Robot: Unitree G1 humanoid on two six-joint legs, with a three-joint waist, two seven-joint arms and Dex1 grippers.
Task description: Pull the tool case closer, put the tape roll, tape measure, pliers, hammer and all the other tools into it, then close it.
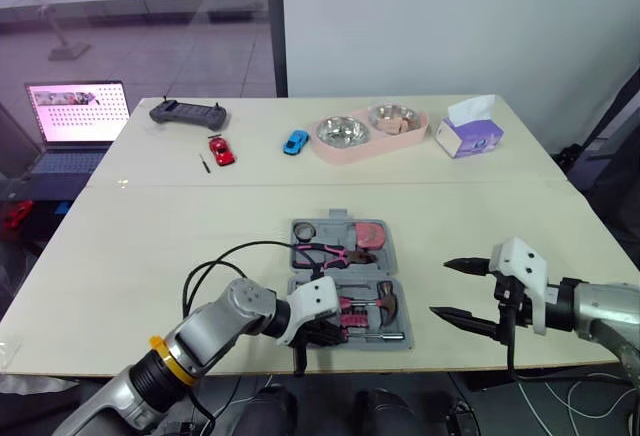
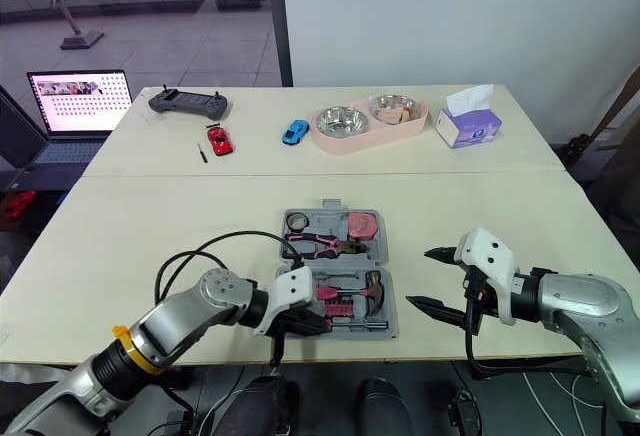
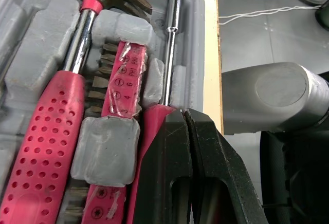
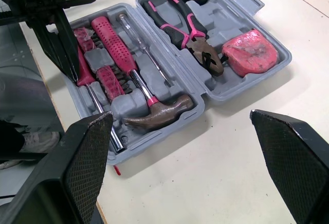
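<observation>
The grey tool case (image 1: 393, 256) lies open near the table's front edge. Its far half holds the tape roll (image 1: 305, 231), the pliers (image 1: 335, 253) and the pink tape measure (image 1: 370, 235). In the near half lie the hammer (image 4: 162, 112), a strip of bits (image 3: 121, 95) and a pink-handled screwdriver (image 3: 169, 54). My left gripper (image 1: 318, 334) is shut, with its tips resting on the screwdriver's handle at the case's near-left corner. To the right of the case my right gripper (image 1: 440, 288) hangs open above the bare table, nothing between its fingers (image 4: 87, 172).
At the back stand a pink tray with two metal bowls (image 1: 365, 134), a tissue box (image 1: 468, 134), a blue toy car (image 1: 296, 142), a red toy car (image 1: 221, 149) and a dark controller (image 1: 188, 113). A laptop (image 1: 78, 121) sits off the table's left.
</observation>
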